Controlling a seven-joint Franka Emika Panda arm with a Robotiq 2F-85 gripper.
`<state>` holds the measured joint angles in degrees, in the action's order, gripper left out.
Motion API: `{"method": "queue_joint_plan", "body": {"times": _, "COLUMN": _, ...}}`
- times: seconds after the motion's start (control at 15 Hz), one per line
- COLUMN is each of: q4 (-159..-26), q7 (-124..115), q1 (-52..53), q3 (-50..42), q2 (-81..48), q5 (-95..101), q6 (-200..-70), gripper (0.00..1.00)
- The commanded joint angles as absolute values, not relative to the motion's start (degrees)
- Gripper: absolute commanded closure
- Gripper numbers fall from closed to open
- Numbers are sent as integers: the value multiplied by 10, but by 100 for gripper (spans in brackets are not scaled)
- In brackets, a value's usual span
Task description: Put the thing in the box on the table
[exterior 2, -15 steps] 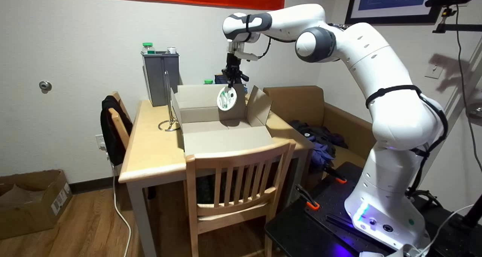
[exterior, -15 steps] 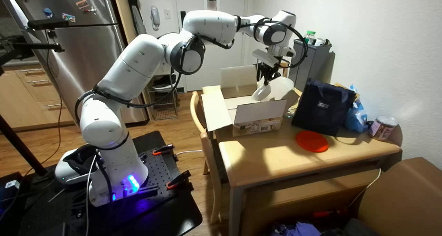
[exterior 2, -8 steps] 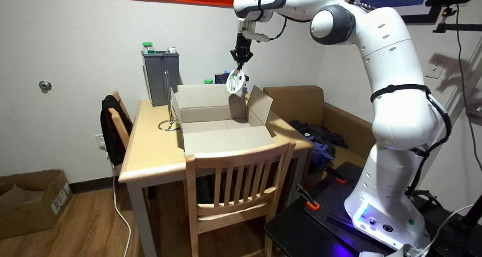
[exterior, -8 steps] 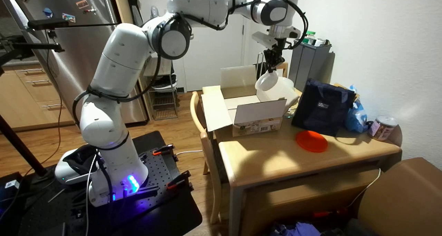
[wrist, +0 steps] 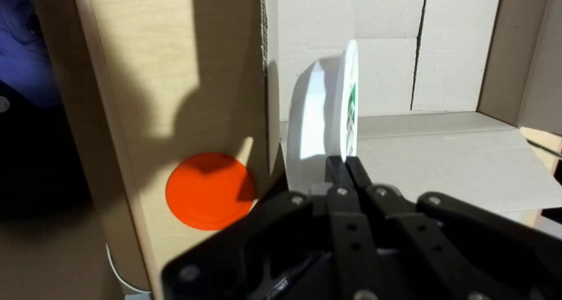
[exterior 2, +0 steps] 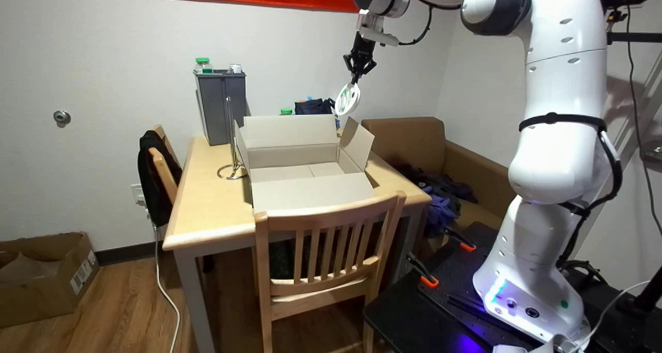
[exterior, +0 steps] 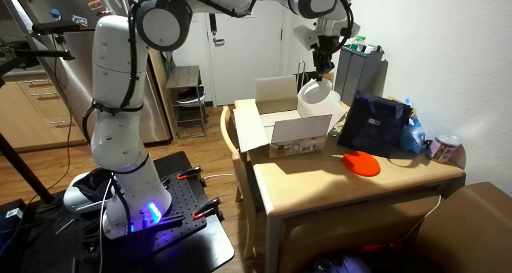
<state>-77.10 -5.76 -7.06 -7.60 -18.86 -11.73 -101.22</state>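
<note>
Wrist view — my gripper (wrist: 345,161) is pinched together on the rim of the white bowl (wrist: 319,111), which hangs on edge ahead of it. In an exterior view the bowl is higher than the box (exterior 2: 292,155), toward its corner flaps; the box's middle lies below and picture-left. I judge: shift away from the box, over the open table top, lower, release. Box sits on the surface (exterior 2: 207,203) — orange disc (exterior: 361,164) near it.

Exterior views: set back, angled down on the desk (exterior 2: 209,198). In an exterior view the edge by the chair (exterior 2: 331,216) lies nearest; in an exterior view, the edge by the sofa (exterior: 468,229). Shared: box (exterior: 298,130), corner between those edges. Wrist view: close, facing down; sofa-side edge at frame left.
</note>
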Motion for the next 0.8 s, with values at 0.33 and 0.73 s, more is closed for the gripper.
{"method": "queue_joint_plan", "body": {"times": 0.33, "q4": -1013, "q7": -75, "q1": -140, "q3": -114, "q2": -57, "q5": -230, "q6": -1107, "gripper": 99}}
{"method": "queue_joint_plan", "body": {"times": 0.73, "q4": -1107, "q7": -35, "q1": -153, "q3": -122, "q2": -56, "q5": -328, "q6": -1164, "gripper": 99}}
